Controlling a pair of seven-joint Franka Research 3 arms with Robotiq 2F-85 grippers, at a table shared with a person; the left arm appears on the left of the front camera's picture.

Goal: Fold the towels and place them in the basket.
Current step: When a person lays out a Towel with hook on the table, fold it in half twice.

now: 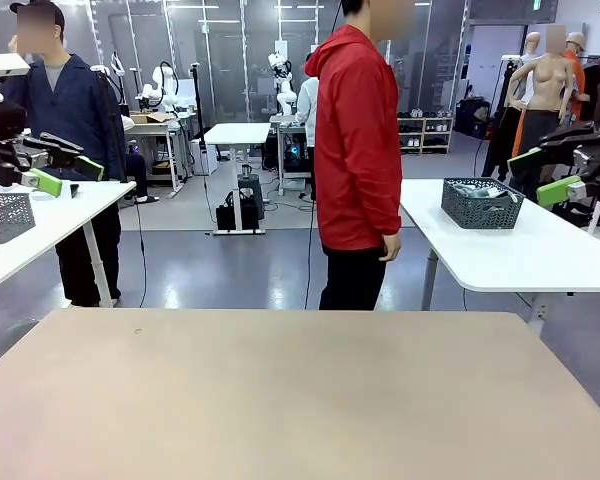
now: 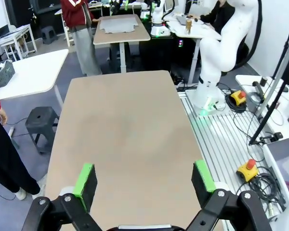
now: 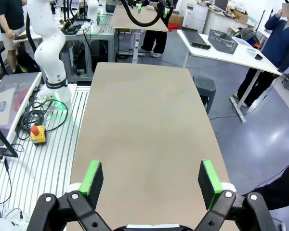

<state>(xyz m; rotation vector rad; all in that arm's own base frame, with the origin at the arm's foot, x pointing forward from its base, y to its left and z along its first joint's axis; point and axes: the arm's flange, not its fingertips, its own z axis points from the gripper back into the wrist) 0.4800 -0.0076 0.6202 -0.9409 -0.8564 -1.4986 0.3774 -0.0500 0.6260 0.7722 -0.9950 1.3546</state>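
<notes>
The beige table (image 1: pixel 300 400) in front of me lies bare; the towels are out of view. A dark grey mesh basket (image 1: pixel 482 203) stands on a white side table (image 1: pixel 520 250) at the back right, with something pale in it that I cannot make out. My left gripper (image 1: pixel 80 180) hangs raised at the far left, open with nothing in it. High at the far right, my right gripper (image 1: pixel 528 182) is open too. In the left wrist view the left gripper (image 2: pixel 144 175) spreads wide above the table (image 2: pixel 125 125). The right gripper (image 3: pixel 151 175) is open over the table (image 3: pixel 144 120).
A person in a red jacket (image 1: pixel 358 150) stands at the far edge, side-on. A second mesh basket (image 1: pixel 10 215) sits on a white table at the left. The arms' white bases (image 2: pixel 216 53) (image 3: pixel 50 48) and cables flank the table.
</notes>
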